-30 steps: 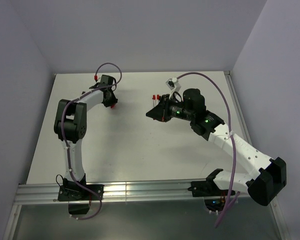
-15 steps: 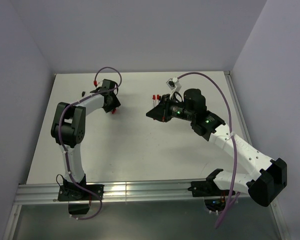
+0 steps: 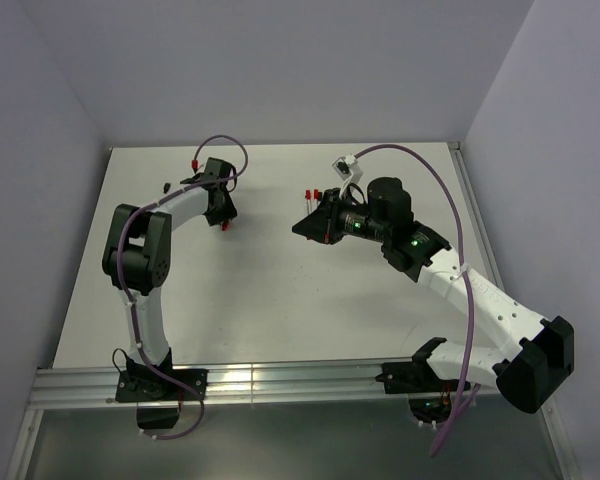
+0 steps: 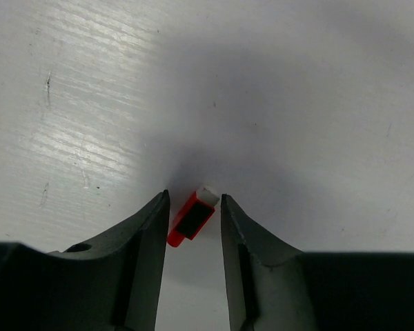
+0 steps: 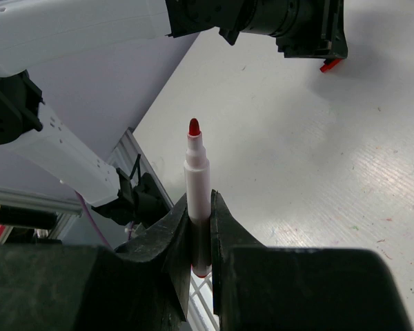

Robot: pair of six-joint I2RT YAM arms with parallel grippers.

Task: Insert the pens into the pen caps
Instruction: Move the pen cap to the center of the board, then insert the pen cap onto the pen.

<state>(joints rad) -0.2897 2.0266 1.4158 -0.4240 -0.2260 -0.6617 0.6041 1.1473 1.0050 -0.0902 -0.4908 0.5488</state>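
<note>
White tabletop (image 3: 280, 300) enclosed by pale lilac walls (image 3: 280, 70). Left gripper (image 4: 194, 196) stood released at the far left, its jaws straddling a short red plastic cap (image 4: 192, 219) that lay on the table just beside them. Right gripper (image 5: 199, 219), at the far middle, was clenched on a thin white-barrelled pen (image 5: 196, 181) with its bare red tip pointing up. Pen and cap were well apart, so no joining appeared done: cap pickup and insertion remained. Small red-ended pieces (image 3: 313, 193) beyond, probably further pens, were too small to judge.
</note>
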